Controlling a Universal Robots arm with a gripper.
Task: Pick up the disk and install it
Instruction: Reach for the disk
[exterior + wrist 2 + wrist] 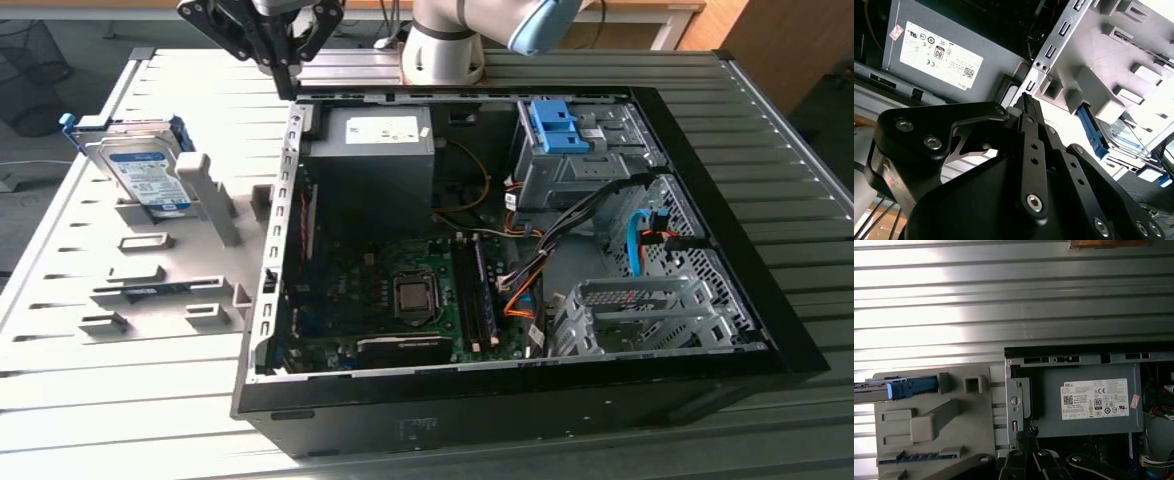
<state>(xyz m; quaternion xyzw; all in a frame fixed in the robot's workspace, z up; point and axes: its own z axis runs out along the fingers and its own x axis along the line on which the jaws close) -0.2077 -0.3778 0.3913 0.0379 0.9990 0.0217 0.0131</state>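
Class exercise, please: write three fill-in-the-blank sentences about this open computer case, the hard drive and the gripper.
The flat silver-grey hard drive with blue rails leans in the grey rack at the exterior view's ____. The black gripper holds ____. The large grey power-supply box carries a ____ sticker.
Missing words: left; nothing; white.

Hard daylight blows the table slats to white glare in the first wrist view and brightens the exterior view's left. The case interior lies in mild shadow. In the second wrist view the rack is washed pale, with soft shadows under its blocks.
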